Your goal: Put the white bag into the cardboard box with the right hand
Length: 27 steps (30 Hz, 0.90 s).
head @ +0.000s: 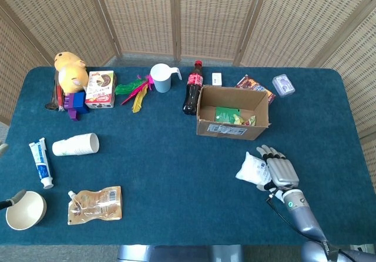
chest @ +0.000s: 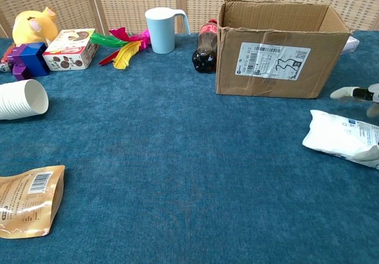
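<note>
The right robot hand [head: 278,170] lay over the white bag [head: 251,169]; whether it gripped the bag could not be told. The bag, a plump white pouch with blue print, lay flat on the bench [head: 176,156] under the hand's fingers [chest: 349,93]. The open cardboard box [head: 232,114] stood just beyond the fingertips.

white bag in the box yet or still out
Out. The white bag lies on the table, in front of the cardboard box, with the right hand over it.
</note>
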Each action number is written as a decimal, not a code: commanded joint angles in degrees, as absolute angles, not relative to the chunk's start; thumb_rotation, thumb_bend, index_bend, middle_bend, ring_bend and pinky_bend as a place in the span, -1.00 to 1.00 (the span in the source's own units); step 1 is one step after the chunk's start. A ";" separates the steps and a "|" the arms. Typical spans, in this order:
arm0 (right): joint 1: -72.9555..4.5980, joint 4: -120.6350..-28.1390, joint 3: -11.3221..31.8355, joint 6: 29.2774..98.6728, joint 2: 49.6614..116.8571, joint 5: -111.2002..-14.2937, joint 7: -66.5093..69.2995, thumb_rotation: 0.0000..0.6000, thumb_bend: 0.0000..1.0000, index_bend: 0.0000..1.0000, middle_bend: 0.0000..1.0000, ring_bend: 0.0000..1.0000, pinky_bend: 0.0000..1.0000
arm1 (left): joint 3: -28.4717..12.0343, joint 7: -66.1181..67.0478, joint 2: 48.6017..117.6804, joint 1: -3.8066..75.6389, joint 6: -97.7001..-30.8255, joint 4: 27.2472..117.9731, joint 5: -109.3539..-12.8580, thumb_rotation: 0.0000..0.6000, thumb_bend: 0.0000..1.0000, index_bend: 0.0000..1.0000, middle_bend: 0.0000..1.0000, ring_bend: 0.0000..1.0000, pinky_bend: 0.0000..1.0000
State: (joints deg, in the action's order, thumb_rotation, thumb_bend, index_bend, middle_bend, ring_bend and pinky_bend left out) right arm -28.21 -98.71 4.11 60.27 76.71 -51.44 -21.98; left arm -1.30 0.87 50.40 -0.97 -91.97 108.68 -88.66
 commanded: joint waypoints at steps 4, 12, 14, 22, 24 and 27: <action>-26.15 -97.04 3.00 62.71 77.91 -55.60 -19.58 1.00 0.08 0.02 0.13 0.11 0.43 | -1.29 1.18 50.49 -0.87 -91.68 108.83 -88.58 1.00 -0.86 -0.88 -1.00 -1.00 -1.00; -22.40 -106.43 2.37 73.05 71.19 -68.28 -19.35 1.00 0.18 0.19 0.27 0.25 0.53 | -1.35 1.04 50.45 -0.86 -91.51 108.85 -88.30 1.00 -0.86 -0.88 -1.00 -1.00 -1.00; -21.72 -111.11 3.58 76.49 67.45 -72.02 -19.19 1.00 0.18 0.21 0.27 0.25 0.53 | -1.40 0.86 50.39 -0.89 -91.57 108.82 -88.22 1.00 -0.86 -0.88 -1.00 -1.00 -1.00; -27.21 -118.10 13.85 75.96 57.56 -70.87 -22.94 1.00 0.18 0.21 0.27 0.26 0.53 | -1.14 1.09 50.42 -0.92 -91.53 108.87 -88.87 1.00 -0.86 -0.88 -1.00 -1.00 -1.00; -30.62 -116.62 16.95 72.00 56.22 -68.20 -22.21 1.00 0.18 0.22 0.27 0.26 0.53 | -1.05 1.35 50.50 -0.92 -91.45 108.88 -89.01 1.00 -0.86 -0.88 -1.00 -1.00 -1.00; -34.68 -113.64 19.55 67.38 55.63 -65.81 -22.20 1.00 0.18 0.23 0.27 0.26 0.53 | -1.11 1.57 50.61 -0.81 -91.22 108.84 -88.76 1.00 -0.86 -0.88 -1.00 -1.00 -1.00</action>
